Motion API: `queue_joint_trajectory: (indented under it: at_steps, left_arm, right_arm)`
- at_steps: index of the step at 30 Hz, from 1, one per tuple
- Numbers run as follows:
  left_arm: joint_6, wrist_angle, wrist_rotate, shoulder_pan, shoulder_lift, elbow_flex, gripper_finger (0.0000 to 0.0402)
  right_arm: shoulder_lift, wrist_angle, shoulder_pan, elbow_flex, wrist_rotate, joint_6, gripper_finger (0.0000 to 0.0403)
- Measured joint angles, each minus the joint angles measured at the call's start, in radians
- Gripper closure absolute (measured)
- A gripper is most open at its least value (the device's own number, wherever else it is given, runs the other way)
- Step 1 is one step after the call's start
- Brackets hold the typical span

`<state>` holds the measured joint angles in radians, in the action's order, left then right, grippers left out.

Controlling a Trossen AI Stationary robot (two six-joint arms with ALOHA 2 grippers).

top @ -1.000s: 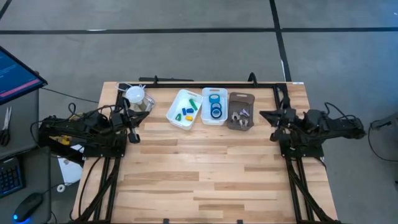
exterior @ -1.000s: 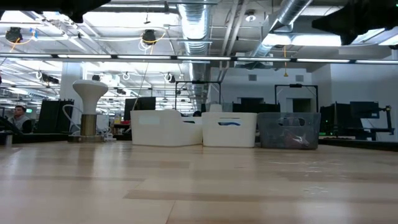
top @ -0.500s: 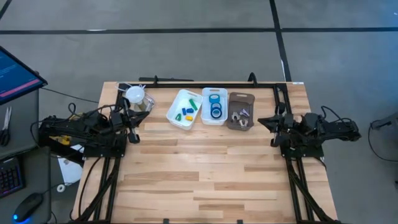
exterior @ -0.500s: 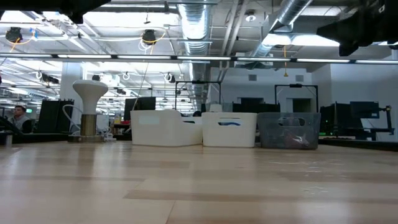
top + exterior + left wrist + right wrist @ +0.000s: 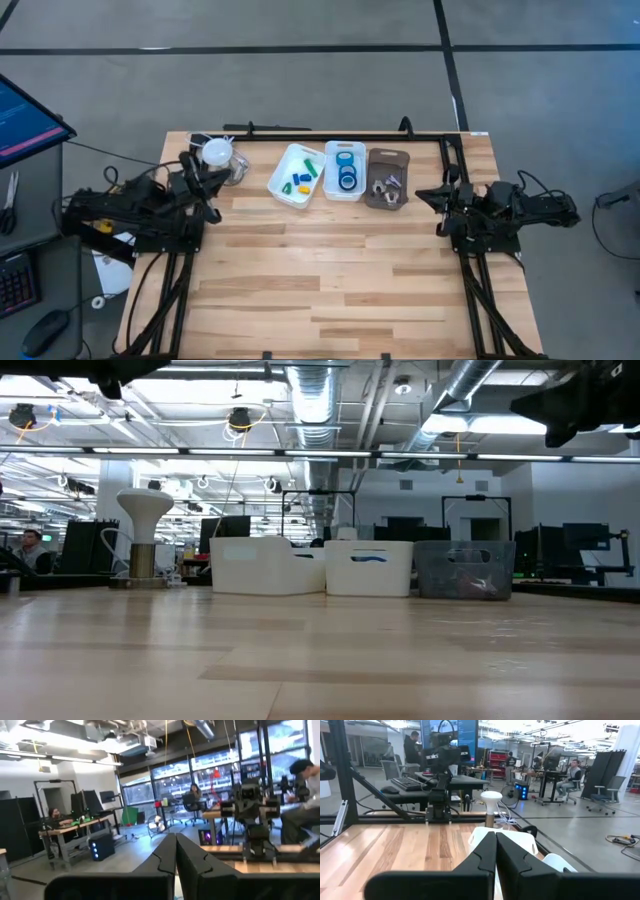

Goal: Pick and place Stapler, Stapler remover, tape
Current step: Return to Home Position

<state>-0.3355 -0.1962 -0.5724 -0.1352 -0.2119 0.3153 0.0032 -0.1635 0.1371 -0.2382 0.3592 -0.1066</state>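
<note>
- Low view: the walls of the left white bin, right white bin and dark bin hide their contents (one blue streak shows at the right white bin).
- Both arms are cut off by that view's top edge.
- High view: the pieces in the dark bin are staple removers.
- Right wrist view: the right gripper covers most of the white bins.

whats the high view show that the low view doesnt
High view only: it looks down into the bins: tape in the right white bin, small coloured pieces in the left white bin, removers in the dark bin. It also shows the left arm and right arm whole, at the table's sides.

Low view only: the room behind, with ceiling pipes and a person far off.

Both: the three bins in a row and the white stand beside them.
</note>
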Motion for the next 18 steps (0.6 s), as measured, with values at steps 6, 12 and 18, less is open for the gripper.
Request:
queue_joint_trajectory:
  at_steps: [6,12,18]
  left_arm:
    - [0.011,0.093,0.1,0.0,0.143,0.0,0.04]
    - [0.053,0.191,0.16,-0.001,0.211,-0.002,0.04]
    - [0.083,0.231,0.246,-0.001,0.212,-0.001,0.04]
  right_arm:
    - [0.0,0.0,0.0,0.0,0.0,0.0,0.0403]
    - [0.0,0.0,0.0,0.0,0.0,0.001,0.0403]
    - [0.0,-0.002,0.001,0.0,-0.011,0.003,0.0403]
